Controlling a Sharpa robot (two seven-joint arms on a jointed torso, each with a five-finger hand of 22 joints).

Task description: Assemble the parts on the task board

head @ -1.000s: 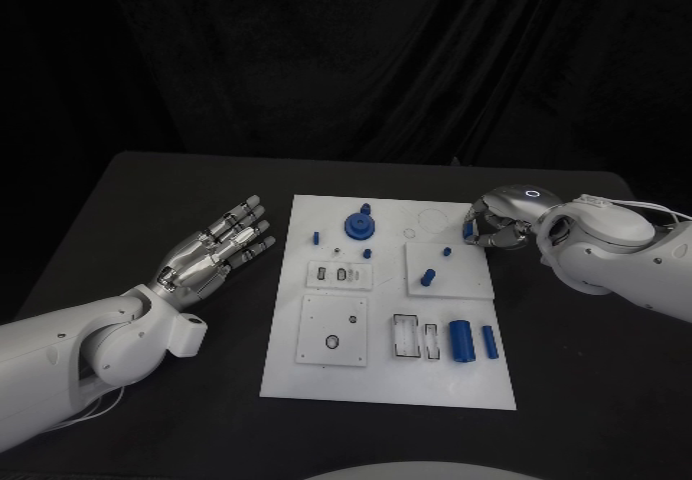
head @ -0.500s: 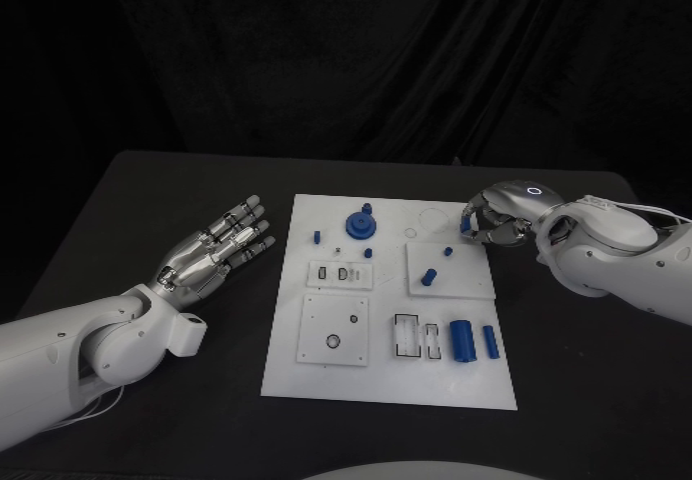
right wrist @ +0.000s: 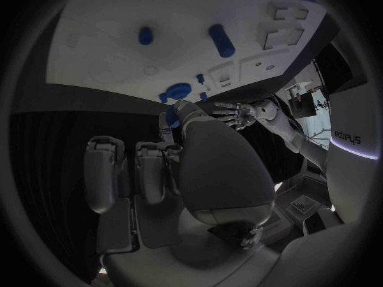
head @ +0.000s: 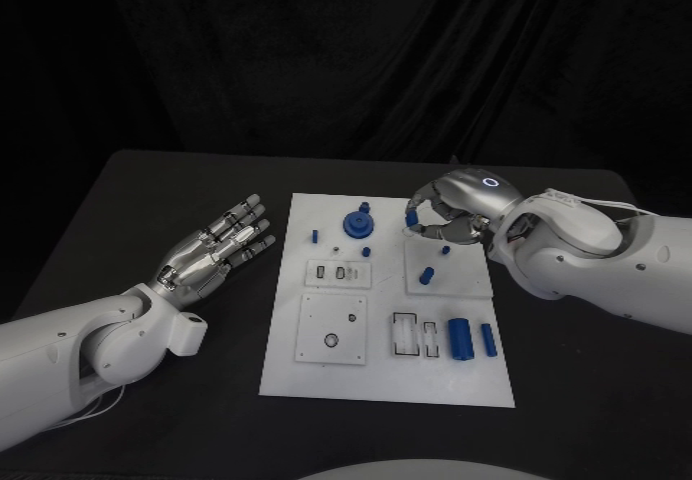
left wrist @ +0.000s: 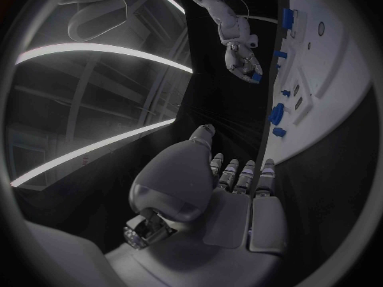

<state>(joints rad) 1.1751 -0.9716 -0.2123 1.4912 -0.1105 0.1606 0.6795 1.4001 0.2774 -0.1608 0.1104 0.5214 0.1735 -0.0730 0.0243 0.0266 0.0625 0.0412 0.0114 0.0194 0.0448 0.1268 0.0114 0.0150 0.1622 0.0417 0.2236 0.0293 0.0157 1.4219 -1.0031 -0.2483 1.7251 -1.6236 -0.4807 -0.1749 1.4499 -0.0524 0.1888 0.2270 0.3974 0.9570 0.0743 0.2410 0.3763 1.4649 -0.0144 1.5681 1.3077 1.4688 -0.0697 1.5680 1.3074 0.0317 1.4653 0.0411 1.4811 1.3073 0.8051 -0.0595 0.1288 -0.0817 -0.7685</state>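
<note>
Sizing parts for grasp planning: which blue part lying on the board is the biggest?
The thick cylinder lying at the board's near right. It is fatter and longer than the slim bar beside it and the small pegs.

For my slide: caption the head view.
Right hand carries a small blue part over the task board; left hand hovers open beside it.

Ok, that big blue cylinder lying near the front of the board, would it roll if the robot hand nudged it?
Probably: the cylinder lies on its rounded side on the flat board, so a sideways push should roll it. It looks rigid and smooth, so it may slip in a loose pinch.
</note>
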